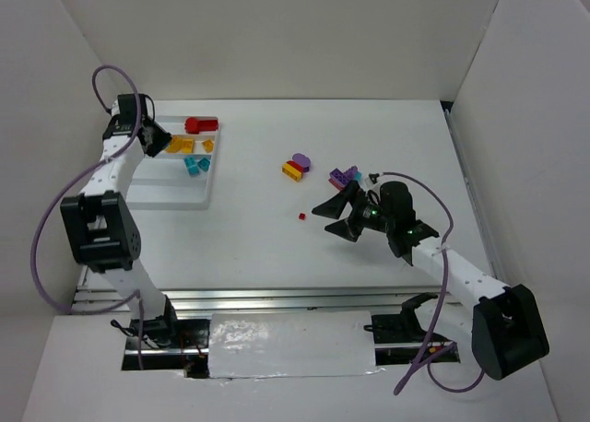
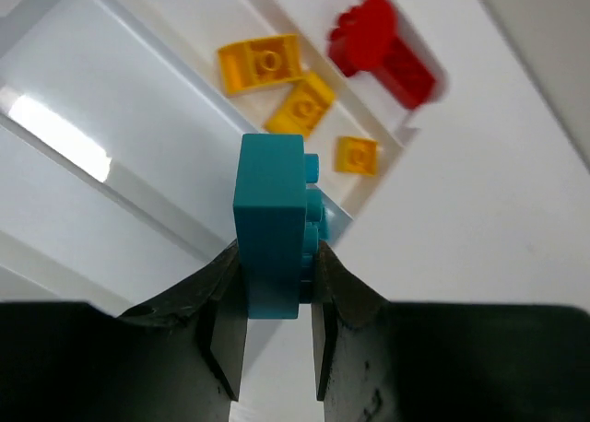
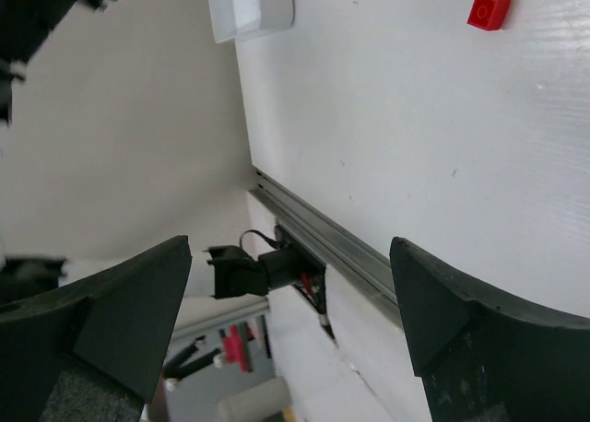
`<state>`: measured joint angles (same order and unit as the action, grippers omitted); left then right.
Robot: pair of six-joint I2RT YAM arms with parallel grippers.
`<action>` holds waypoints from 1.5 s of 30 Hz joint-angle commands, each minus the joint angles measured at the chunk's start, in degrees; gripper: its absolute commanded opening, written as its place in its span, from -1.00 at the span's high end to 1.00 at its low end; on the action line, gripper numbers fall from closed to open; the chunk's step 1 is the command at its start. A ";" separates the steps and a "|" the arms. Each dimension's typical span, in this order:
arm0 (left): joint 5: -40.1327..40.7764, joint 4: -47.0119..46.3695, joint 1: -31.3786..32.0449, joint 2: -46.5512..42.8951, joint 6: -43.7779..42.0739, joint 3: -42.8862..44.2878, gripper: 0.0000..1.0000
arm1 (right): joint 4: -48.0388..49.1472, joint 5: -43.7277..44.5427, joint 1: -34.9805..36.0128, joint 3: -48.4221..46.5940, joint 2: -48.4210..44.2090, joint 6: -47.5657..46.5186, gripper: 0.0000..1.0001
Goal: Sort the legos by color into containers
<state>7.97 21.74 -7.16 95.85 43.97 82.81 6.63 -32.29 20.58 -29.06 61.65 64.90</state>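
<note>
My left gripper (image 1: 159, 141) (image 2: 275, 256) is shut on a teal brick (image 2: 270, 219) and holds it above the white tray (image 1: 171, 190) (image 2: 111, 99). In the tray lie a red brick (image 1: 201, 124) (image 2: 383, 49), yellow bricks (image 1: 181, 146) (image 2: 302, 104) and teal bricks (image 1: 195, 165). My right gripper (image 1: 324, 219) (image 3: 290, 247) is open and empty, a little above the table. A small red brick (image 1: 301, 216) (image 3: 489, 10) lies just left of it. A yellow-and-red brick (image 1: 293, 170) and purple bricks (image 1: 346, 175) lie behind it.
White walls enclose the table on three sides. A metal rail (image 1: 277, 298) runs along the near edge. A rounded purple brick (image 1: 301, 160) sits by the yellow-and-red one. The tray's near corner (image 3: 251, 7) shows in the right wrist view.
</note>
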 commanded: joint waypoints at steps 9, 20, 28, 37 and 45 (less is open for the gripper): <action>-9.37 10.35 -3.30 20.43 1.12 15.11 0.99 | -1.28 -5.93 -1.51 -3.55 0.05 -8.83 -0.91; -9.11 8.93 -3.39 20.07 3.67 8.87 0.72 | -1.00 -6.29 -1.51 -4.42 -0.74 -8.47 -0.91; -5.79 11.57 -3.39 15.42 4.02 9.22 -0.99 | -5.74 -4.63 -1.51 -7.85 -0.21 -9.97 -0.91; -6.11 13.07 -2.34 -1.79 -0.62 7.91 -0.99 | -24.19 14.33 -1.59 -18.73 1.89 -19.10 -0.94; -19.82 13.77 5.65 -32.81 -18.99 -8.40 -0.99 | -33.35 40.01 -3.79 -29.55 15.95 -21.30 -0.97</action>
<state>-5.58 33.63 -3.84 68.14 34.30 80.79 -21.47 -4.60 18.02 -55.18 74.22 46.22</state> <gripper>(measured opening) 0.995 0.983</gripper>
